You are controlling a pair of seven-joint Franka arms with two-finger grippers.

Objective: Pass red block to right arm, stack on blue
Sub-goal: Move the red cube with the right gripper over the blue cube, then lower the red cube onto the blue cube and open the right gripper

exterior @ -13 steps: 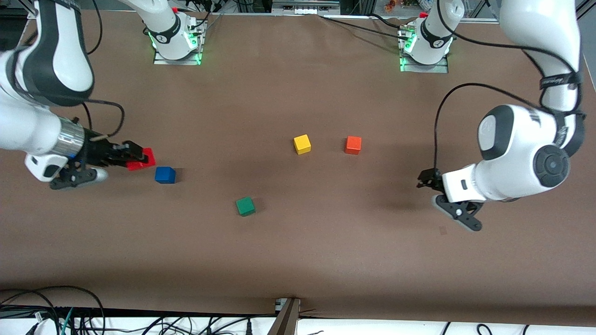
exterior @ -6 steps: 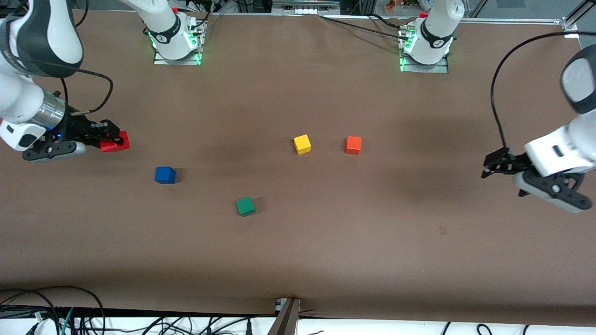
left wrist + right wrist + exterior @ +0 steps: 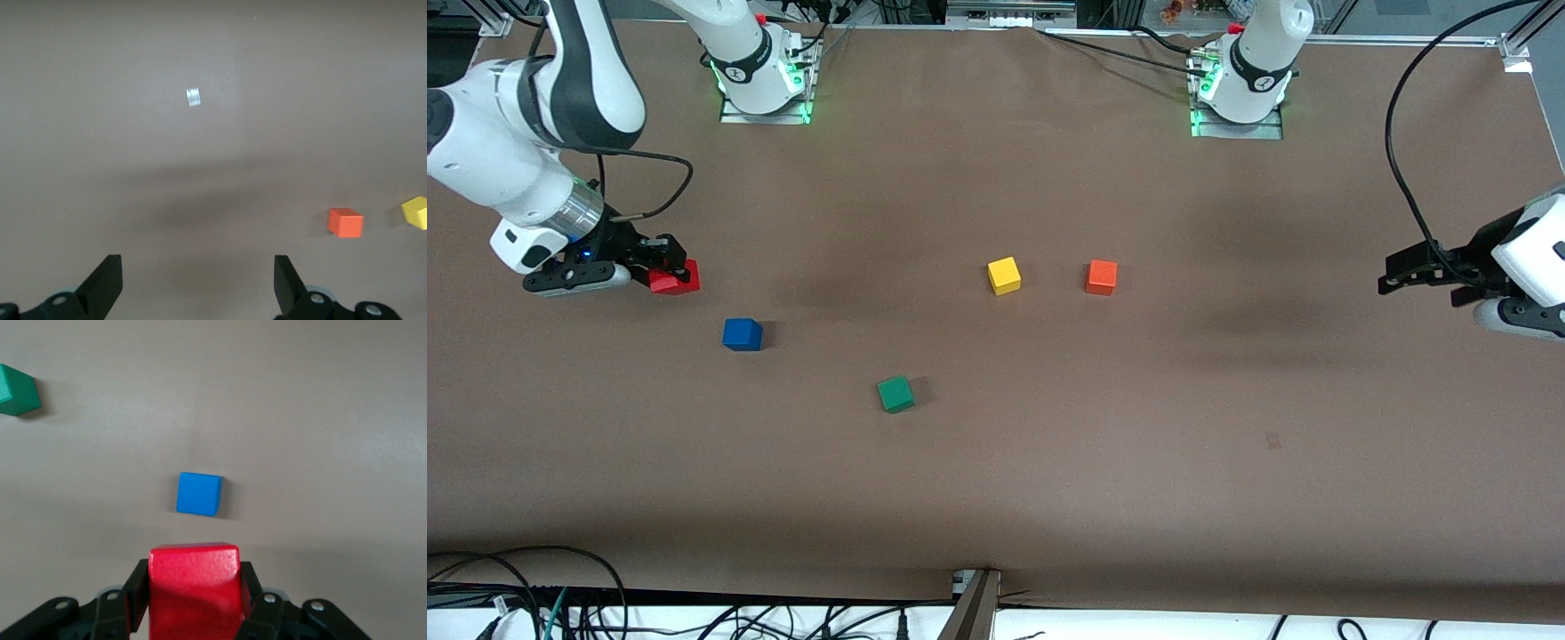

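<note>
My right gripper (image 3: 665, 269) is shut on the red block (image 3: 676, 279), holding it in the air over the right arm's end of the table. In the right wrist view the red block (image 3: 194, 590) fills the space between the black fingers (image 3: 138, 590). The blue block (image 3: 742, 334) lies on the table a short way off, not under the red one, and shows ahead of the red block as a blue block (image 3: 199, 493) in the right wrist view. My left gripper (image 3: 1390, 274) hangs open and holds nothing at the left arm's end, its fingers (image 3: 105, 287) wide apart over bare table.
A green cube (image 3: 895, 394) lies nearer to the front camera than the blue block. A yellow cube (image 3: 1004, 276) and an orange cube (image 3: 1102, 277) sit side by side mid-table. The orange cube (image 3: 345, 223) also shows in the left wrist view. Cables run along the table's edge nearest the front camera.
The right gripper carried the red block away from the blue block, then back a little toward it. The left arm drew back, still open, to its own end of the table.
</note>
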